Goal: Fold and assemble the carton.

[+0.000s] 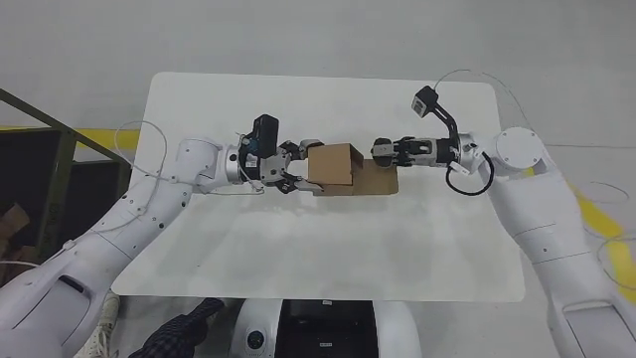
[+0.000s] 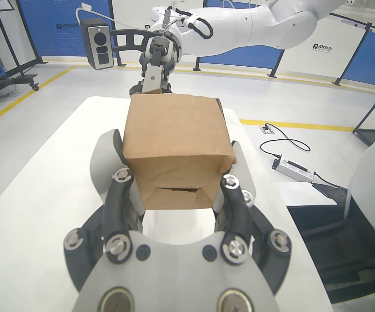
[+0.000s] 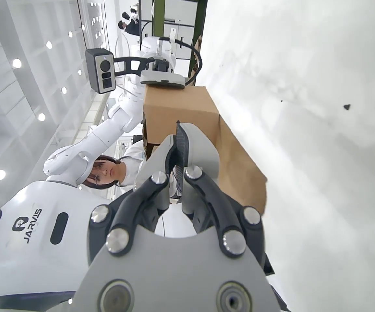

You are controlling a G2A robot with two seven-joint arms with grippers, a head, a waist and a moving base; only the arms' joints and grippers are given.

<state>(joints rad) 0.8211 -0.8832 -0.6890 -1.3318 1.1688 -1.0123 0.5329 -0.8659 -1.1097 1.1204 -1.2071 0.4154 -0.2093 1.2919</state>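
Note:
A brown carton (image 1: 333, 166) is held up over the white table (image 1: 328, 249) near its middle, with one flap (image 1: 380, 180) sticking out flat toward the right arm. My left gripper (image 1: 304, 167) is shut on the carton, one finger on each side wall. In the left wrist view the carton (image 2: 174, 124) sits between those fingers (image 2: 107, 154), its near end folded shut. My right gripper (image 1: 379, 151) is at the carton's opposite end, just above the flat flap. In the right wrist view this gripper (image 3: 177, 131) is shut, its tips against the carton (image 3: 181, 107), beside the flap (image 3: 242, 173).
The table spreads wide in front of and behind the carton. A dark green rack (image 1: 40, 159) stands off the table's left edge. On the floor lie a cable and a power brick (image 2: 293, 167).

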